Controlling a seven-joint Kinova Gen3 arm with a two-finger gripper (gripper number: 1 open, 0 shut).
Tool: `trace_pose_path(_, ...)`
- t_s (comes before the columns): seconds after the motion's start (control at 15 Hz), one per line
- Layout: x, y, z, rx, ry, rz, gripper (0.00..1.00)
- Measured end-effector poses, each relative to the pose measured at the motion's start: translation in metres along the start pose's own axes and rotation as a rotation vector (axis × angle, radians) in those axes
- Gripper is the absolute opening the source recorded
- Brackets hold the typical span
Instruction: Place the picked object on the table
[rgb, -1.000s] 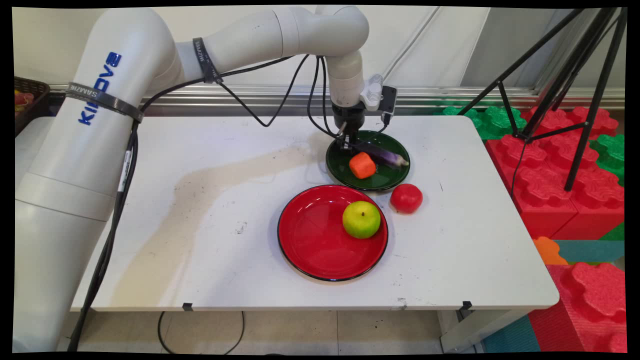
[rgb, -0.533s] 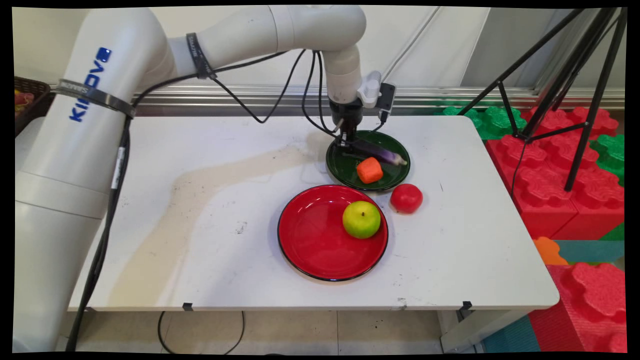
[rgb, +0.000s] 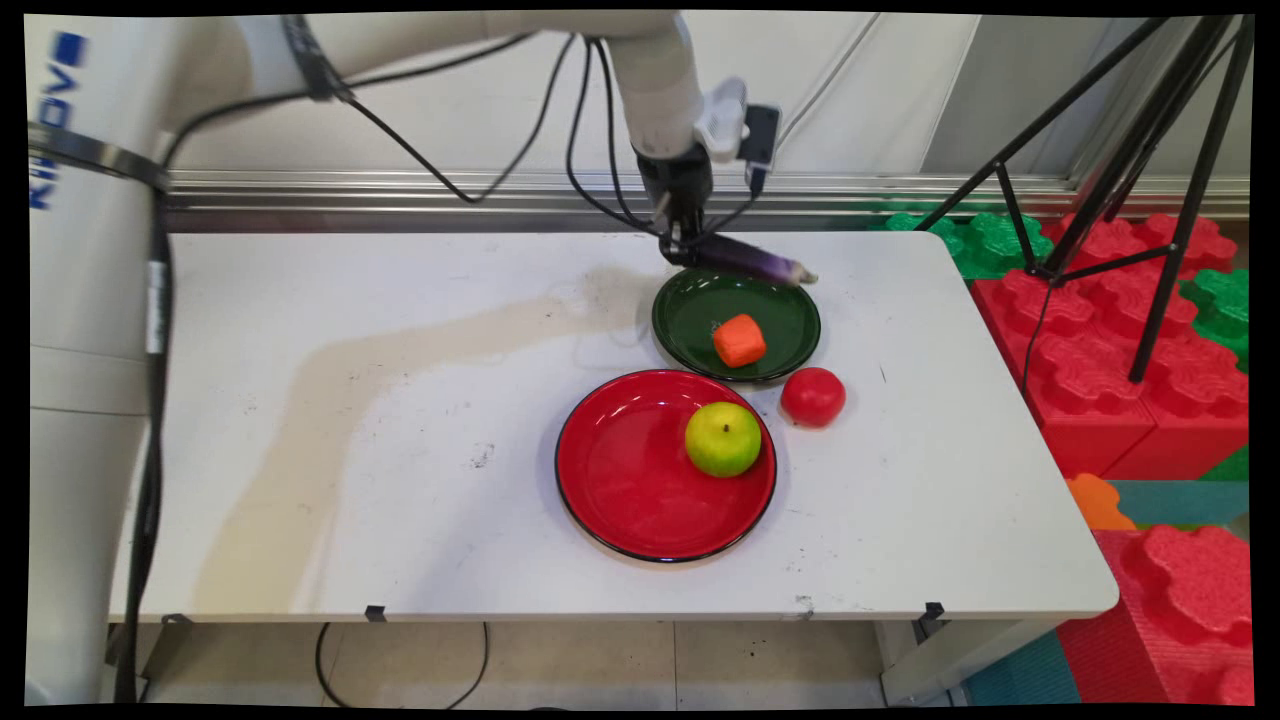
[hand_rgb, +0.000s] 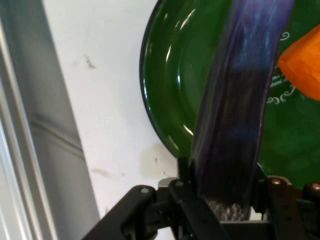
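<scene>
Gripper (rgb: 684, 250): clamped on one end of purple eggplant (rgb: 752, 263), held clear above far rim of green plate (rgb: 690, 330) beside orange piece (rgb: 739, 340); likely light, stiff, glossy-slippery toy, cantilevered, prone to pivoting.

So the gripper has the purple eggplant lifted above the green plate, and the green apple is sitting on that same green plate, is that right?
Not quite. The gripper does hold the purple eggplant above the green plate, but the green apple sits on the red plate. The orange piece is what lies on the green plate. The main view shows this.
</scene>
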Motion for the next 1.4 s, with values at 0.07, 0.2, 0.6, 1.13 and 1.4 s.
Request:
trace_pose_path(0.07,-0.004,0.002,-0.012,0.01,0.006,-0.014,0.0)
trace_pose_path(0.2,-0.014,0.009,-0.042,0.029,0.018,-0.037,0.0)
trace_pose_path(0.6,-0.053,0.04,-0.106,0.037,0.025,-0.036,0.0)
trace_pose_path(1.13,-0.122,0.075,-0.146,0.028,-0.053,0.016,0.0)
trace_pose_path(1.4,-0.152,0.082,-0.147,0.012,-0.11,0.069,0.0)
